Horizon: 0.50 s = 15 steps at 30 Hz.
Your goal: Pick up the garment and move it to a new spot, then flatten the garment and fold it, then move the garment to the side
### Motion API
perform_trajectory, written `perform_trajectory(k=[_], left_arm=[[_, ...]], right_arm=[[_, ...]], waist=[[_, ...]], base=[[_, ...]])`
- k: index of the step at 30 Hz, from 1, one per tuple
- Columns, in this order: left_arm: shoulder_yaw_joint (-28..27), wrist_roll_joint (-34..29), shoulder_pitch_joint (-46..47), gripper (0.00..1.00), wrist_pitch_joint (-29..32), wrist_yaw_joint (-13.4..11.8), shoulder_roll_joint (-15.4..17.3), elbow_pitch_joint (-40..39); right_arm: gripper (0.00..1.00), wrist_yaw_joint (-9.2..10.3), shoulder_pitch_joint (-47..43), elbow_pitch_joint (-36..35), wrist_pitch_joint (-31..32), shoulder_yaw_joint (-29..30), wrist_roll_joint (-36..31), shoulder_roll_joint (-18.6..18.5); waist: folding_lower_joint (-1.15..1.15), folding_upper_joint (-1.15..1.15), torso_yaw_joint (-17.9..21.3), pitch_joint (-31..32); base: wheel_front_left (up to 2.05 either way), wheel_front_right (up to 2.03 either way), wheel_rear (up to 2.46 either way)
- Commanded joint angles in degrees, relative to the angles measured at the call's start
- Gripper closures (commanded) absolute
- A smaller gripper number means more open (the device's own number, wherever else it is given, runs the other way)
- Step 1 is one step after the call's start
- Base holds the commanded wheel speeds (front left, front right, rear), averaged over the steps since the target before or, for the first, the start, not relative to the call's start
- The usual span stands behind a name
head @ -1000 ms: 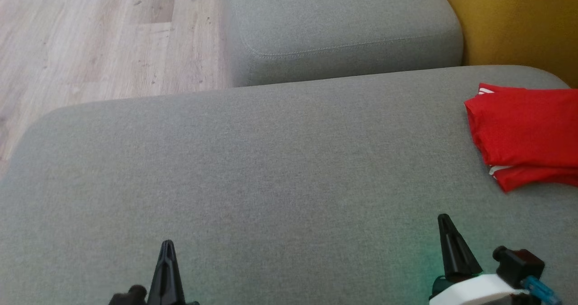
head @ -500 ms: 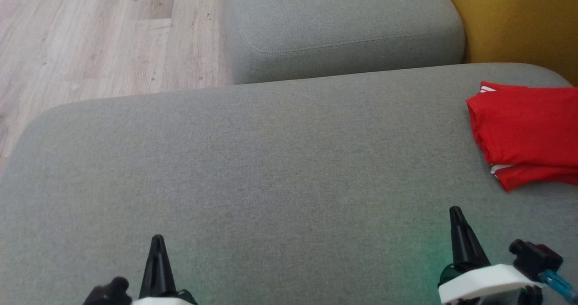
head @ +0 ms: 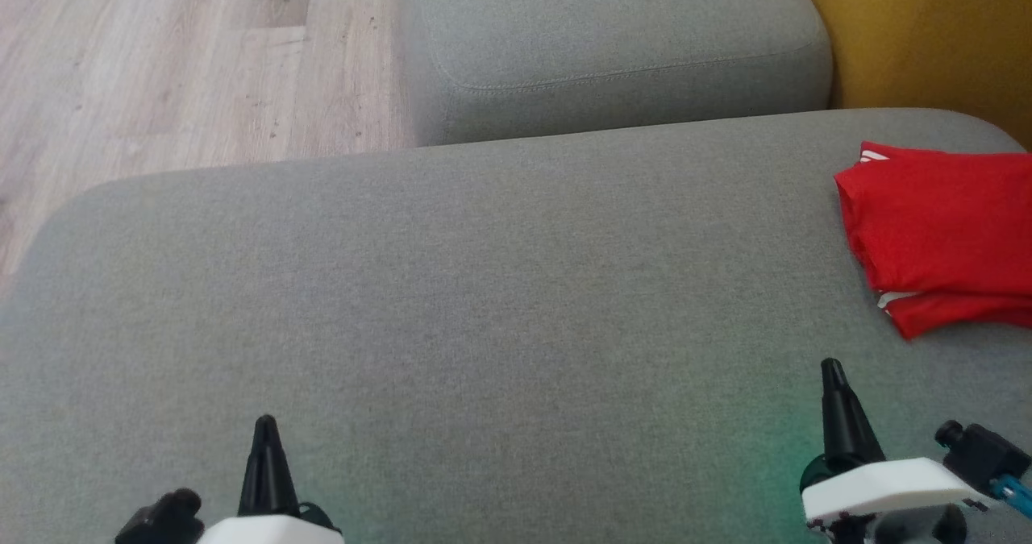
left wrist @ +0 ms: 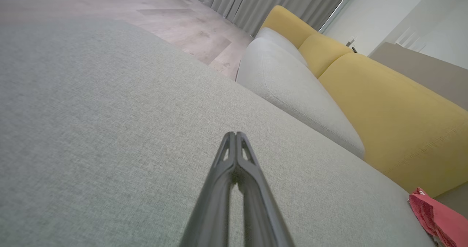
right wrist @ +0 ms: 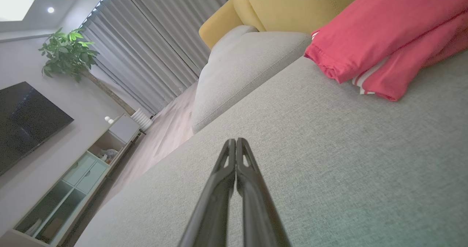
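The garment [head: 943, 234] is red with white stripes and lies folded at the right edge of the grey sofa cushion [head: 484, 302]; it also appears as the garment [right wrist: 380, 45] in the right wrist view and the garment [left wrist: 435, 217] at the lower right of the left wrist view. My right gripper [head: 832, 367] is shut and empty, a little in front of and left of the garment. My left gripper [head: 264, 423] is shut and empty at the lower left, far from it. Both pairs of fingers press together over bare fabric [left wrist: 234, 134] [right wrist: 234, 141].
A second grey cushion [head: 613, 44] lies beyond the near one, with yellow backrests [head: 927, 36] at the right. Wooden floor [head: 161, 60] runs past the cushion's left and far edges. A TV cabinet [right wrist: 73, 173] and a plant [right wrist: 67, 53] stand across the room.
The head view has shifted slightly. Both grippers have drawn outward in it, the left toward the left and the right toward the right, both staying shut. The garment lies as before.
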<state>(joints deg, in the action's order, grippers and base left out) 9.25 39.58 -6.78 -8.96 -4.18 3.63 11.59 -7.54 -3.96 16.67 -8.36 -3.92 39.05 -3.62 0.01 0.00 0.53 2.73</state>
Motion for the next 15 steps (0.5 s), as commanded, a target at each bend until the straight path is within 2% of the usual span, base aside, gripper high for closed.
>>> perform_trajectory(k=[1,15], left_arm=[[-1.4,1.7,3.2,1.00,0.4,0.5,0.8,-1.4],[-3.3,11.2,4.8,1.00,2.5,2.5,1.0,-0.8]], right_arm=[[1.00,0.02,3.0,-2.1,0.3,0.1,1.9,-0.8],[1.00,0.03,4.2,-2.2,2.5,1.5,11.3,-0.9]], waist=[[0.00,0.00,0.0,-0.1],[0.00,0.00,-0.1,-0.6]], base=[[0.00,0.00,0.00],[0.00,0.00,0.00]])
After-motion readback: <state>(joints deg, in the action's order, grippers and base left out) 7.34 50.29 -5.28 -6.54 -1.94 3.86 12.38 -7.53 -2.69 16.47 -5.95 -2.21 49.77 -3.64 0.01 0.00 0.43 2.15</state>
